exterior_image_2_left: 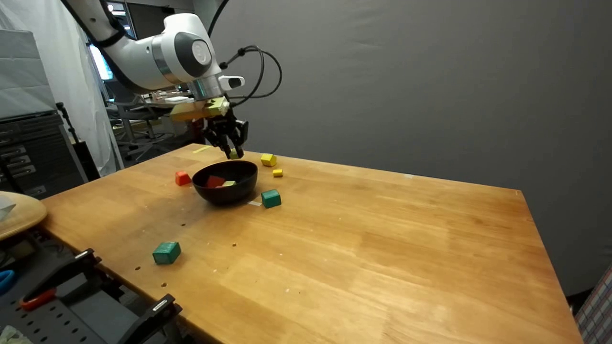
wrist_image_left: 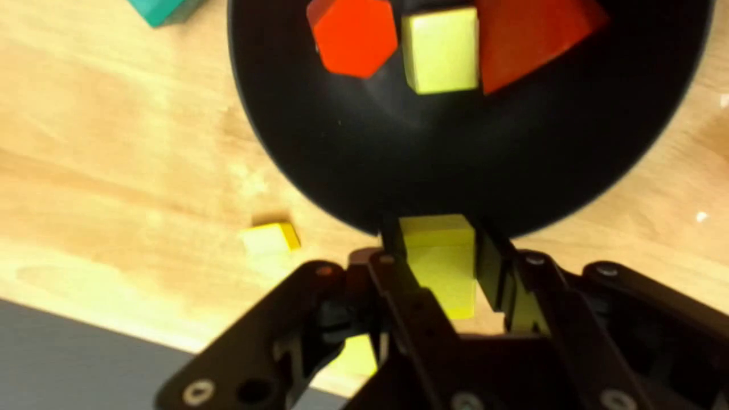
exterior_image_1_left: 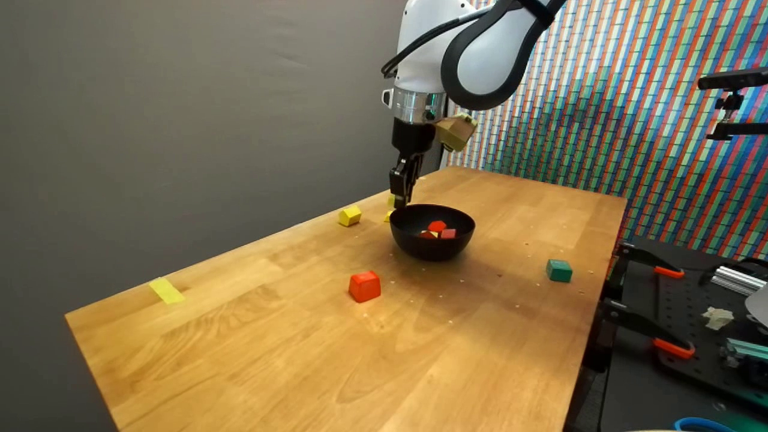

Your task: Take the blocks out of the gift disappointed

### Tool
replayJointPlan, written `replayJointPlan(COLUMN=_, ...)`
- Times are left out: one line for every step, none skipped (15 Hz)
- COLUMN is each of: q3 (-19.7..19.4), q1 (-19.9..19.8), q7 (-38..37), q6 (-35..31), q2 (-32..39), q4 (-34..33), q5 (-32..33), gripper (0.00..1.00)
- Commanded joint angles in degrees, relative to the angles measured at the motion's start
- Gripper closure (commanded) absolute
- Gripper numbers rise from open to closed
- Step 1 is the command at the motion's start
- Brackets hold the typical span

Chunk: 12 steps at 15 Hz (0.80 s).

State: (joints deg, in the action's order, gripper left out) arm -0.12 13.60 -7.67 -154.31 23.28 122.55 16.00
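My gripper (wrist_image_left: 437,242) is shut on a yellow block (wrist_image_left: 443,265), which fills the space between its pads. Fingertips and block are over the rim of the black bowl, the gift disappointed (exterior_image_2_left: 241,193), on its wall side; in an exterior view my gripper (exterior_image_1_left: 401,201) hides the held block. Inside the bowl lie a red-orange block (wrist_image_left: 357,40), a yellow block (wrist_image_left: 444,51) and a red block (wrist_image_left: 529,40). On the table outside are a red-orange block (exterior_image_1_left: 365,287), a yellow block (exterior_image_1_left: 350,216), a small yellow block (exterior_image_2_left: 278,173) and green blocks (exterior_image_2_left: 271,198).
One green block (exterior_image_1_left: 559,270) sits near the table edge, away from the bowl. A flat yellow tape strip (exterior_image_1_left: 167,290) lies at a table corner. Black clamps (exterior_image_1_left: 648,327) with orange tips are beside the table (exterior_image_1_left: 252,360). A grey wall (exterior_image_2_left: 406,86) stands behind it.
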Motion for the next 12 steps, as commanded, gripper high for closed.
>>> replayJointPlan(q3=0.67, q1=1.77, q7=-0.01, q6=-5.43, q2=-3.35, q4=0.73, q5=2.98, gripper=0.82)
replayJointPlan(q3=1.84, q1=1.75, q7=0.95, q6=-5.94, q2=-2.11, q4=-0.99, q5=2.2, gripper=0.82)
replayJointPlan(q3=3.24, q1=1.66, q7=1.9, q6=-5.71, q2=-0.42, q4=-3.01, q5=0.77, gripper=0.82)
replayJointPlan(q3=5.13, q1=1.26, q7=3.16, q6=-4.86, q2=1.42, q4=-5.14, q5=-1.16, gripper=0.82)
replayJointPlan(q3=7.47, q1=0.39, q7=4.91, q6=-3.27, q2=2.72, q4=-6.86, q5=-3.86, gripper=0.82)
replayJointPlan(q3=8.92, q1=0.04, q7=5.55, q6=-2.35, q2=4.07, q4=-8.58, q5=-6.04, gripper=0.82)
replayJointPlan(q3=9.94, q1=-0.25, q7=6.06, q6=-1.33, q2=5.44, q4=-10.35, q5=-8.16, gripper=0.82)
replayJointPlan(q3=9.57, q1=0.31, q7=5.4, q6=-0.35, q2=6.73, q4=-12.0, q5=-8.78, gripper=0.82)
replayJointPlan(q3=8.92, q1=0.85, q7=4.2, q6=0.46, q2=7.84, q4=-13.47, q5=-9.26, gripper=0.79)
replayJointPlan(q3=8.16, q1=1.25, q7=3.15, q6=1.09, q2=8.86, q4=-14.87, q5=-9.46, gripper=0.69)
replayJointPlan(q3=7.62, q1=1.38, q7=2.33, q6=1.85, q2=9.62, q4=-16.06, q5=-9.92, gripper=0.51)
replayJointPlan(q3=7.02, q1=1.6, q7=1.43, q6=2.42, q2=10.24, q4=-17.13, q5=-10.24, gripper=0.4)
